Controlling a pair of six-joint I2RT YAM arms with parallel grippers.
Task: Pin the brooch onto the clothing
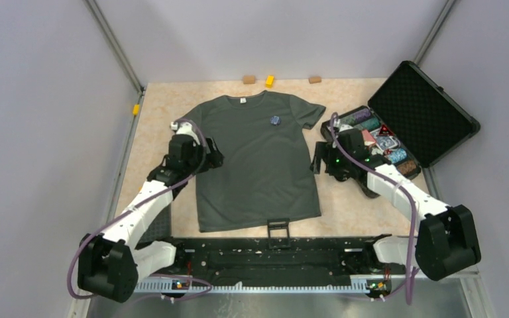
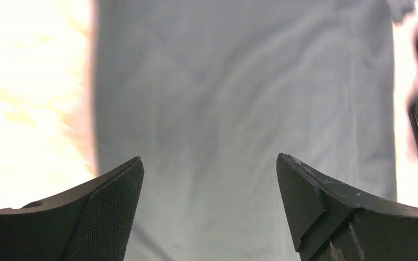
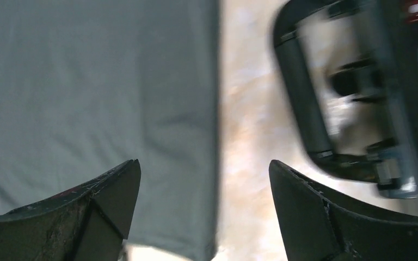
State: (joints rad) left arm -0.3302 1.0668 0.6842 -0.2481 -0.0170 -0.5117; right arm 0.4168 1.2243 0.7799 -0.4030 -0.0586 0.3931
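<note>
The dark grey-green T-shirt [image 1: 258, 165] lies flat in the middle of the table, neck away from me. The brooch [image 1: 275, 120], a tiny blue-silvery dot, sits on its chest near the right sleeve. My left gripper [image 1: 214, 159] is open and empty over the shirt's left edge. In the left wrist view [image 2: 209, 157] only shirt cloth [image 2: 239, 109] shows between the fingers. My right gripper [image 1: 317, 159] is open and empty at the shirt's right edge. In the right wrist view [image 3: 204, 161] it straddles the shirt's edge [image 3: 87, 98] and bare table. The brooch is out of both wrist views.
An open black case [image 1: 414, 109] with poker chips stands at the right; its blurred black handle [image 3: 305, 98] shows in the right wrist view. A small black square frame [image 1: 278, 228] lies at the shirt's hem. Small brown and yellow blocks [image 1: 270, 81] lie along the far edge.
</note>
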